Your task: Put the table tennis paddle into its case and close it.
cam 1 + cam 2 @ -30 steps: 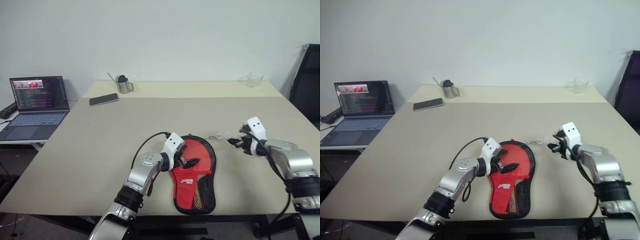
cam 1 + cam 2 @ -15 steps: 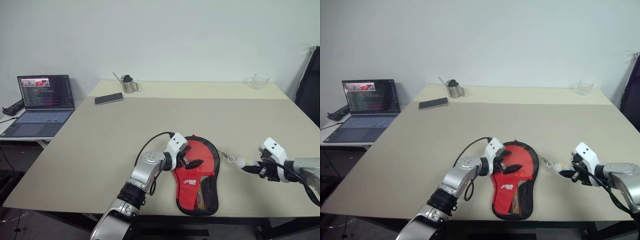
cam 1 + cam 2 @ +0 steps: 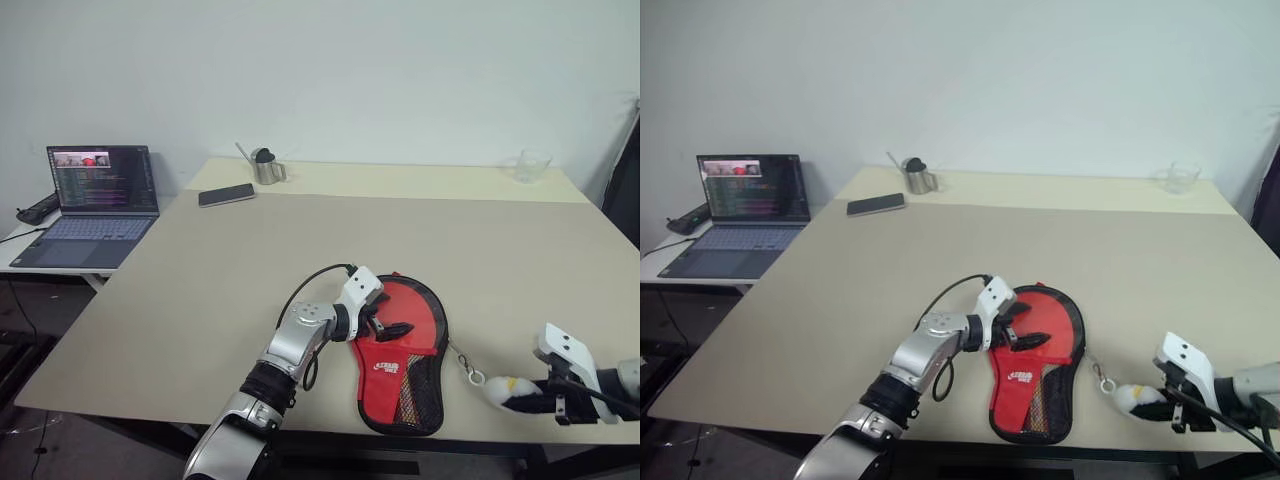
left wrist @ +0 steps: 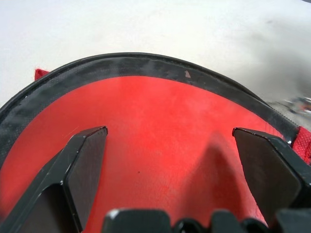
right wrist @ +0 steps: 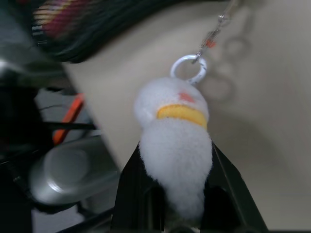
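The case (image 3: 415, 312) lies red side up near the table's front edge, with black trim and a mesh panel (image 3: 412, 390) at its narrow end. The table tennis paddle is hidden; only a pale striped shape shows behind the mesh. My left gripper (image 3: 387, 325) rests open on the case's round red part, its fingers (image 4: 82, 165) spread over the fabric. To the right, at the front edge, my right gripper (image 3: 532, 392) is shut on the white pom-pom pull (image 5: 175, 141). A ring and short chain (image 3: 468, 370) link the pull to the case's right side.
A laptop (image 3: 95, 195) sits on a side table to the left. A phone (image 3: 226, 194) and a metal cup (image 3: 266, 170) stand at the far left of the table (image 3: 450, 240), a clear cup (image 3: 533, 165) at the far right. A black chair (image 3: 630, 170) is beyond the right edge.
My right gripper has drawn the pom-pom pull from beside the case's round end back to the table's front edge. The left gripper has stayed on the case. The camera has shifted.
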Robot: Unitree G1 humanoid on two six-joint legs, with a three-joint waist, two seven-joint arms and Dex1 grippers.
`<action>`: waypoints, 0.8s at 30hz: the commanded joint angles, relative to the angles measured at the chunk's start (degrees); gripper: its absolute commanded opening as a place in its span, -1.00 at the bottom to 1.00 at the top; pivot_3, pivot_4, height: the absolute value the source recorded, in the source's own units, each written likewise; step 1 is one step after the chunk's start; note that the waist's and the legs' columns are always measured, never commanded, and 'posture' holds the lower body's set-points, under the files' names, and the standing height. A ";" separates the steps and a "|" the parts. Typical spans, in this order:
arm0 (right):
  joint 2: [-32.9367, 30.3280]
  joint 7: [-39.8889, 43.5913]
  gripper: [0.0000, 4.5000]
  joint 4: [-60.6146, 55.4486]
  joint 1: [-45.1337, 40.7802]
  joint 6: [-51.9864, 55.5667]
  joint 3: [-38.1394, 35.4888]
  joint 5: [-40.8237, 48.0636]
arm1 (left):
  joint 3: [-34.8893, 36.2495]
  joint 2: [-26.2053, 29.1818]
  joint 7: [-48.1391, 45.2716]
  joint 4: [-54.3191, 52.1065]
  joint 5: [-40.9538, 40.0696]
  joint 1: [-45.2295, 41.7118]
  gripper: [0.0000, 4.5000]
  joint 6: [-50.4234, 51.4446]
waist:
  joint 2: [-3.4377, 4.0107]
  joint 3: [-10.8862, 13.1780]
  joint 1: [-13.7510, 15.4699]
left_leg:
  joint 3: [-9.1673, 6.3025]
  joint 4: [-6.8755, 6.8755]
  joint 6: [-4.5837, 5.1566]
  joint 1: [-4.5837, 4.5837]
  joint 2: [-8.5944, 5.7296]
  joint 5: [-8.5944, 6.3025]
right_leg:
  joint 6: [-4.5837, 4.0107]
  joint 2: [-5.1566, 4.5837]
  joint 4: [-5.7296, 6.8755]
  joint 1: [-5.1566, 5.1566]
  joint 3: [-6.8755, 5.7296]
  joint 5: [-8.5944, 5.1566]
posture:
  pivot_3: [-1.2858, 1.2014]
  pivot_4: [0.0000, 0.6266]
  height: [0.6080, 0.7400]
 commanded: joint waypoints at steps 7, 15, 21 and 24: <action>-2.52 5.75 -0.85 -10.17 11.74 1.92 -5.90 5.26 | -3.92 -1.26 -2.65 4.23 1.31 1.35 1.00 1.52 | -0.05 0.01 0.89 | -0.02 0.01 -0.05 -0.03 -0.02 -0.03 | 0.04 -0.02 -0.03 0.02 -0.03 -0.03 | 0.03 -0.52 1.00; -4.12 5.98 -0.85 -16.82 18.86 0.43 -1.16 3.91 | -4.80 -2.63 -4.04 6.13 1.49 0.27 1.00 1.02 | -0.08 -0.03 1.59 | -0.03 0.04 -0.07 -0.04 -0.10 -0.12 | 0.27 -0.09 -0.08 0.06 -0.05 -0.18 | 0.03 -0.52 1.00; -4.52 5.19 -0.85 -17.68 19.46 -0.24 1.68 3.20 | -5.58 -2.81 -4.83 6.23 1.80 0.42 1.00 0.80 | -0.06 -0.04 1.55 | -0.04 0.07 -0.07 0.01 -0.06 -0.12 | 0.48 -0.08 -0.05 0.10 -0.06 -0.30 | 0.03 -0.52 1.00; -4.41 4.06 -0.85 -18.20 19.87 -0.38 2.41 2.47 | -5.61 -2.87 -4.97 6.19 1.83 0.53 1.00 0.90 | -0.08 -0.05 1.56 | -0.04 0.07 -0.07 0.00 -0.07 -0.12 | 0.48 -0.08 -0.05 0.10 -0.05 -0.30 | 0.03 -0.52 1.00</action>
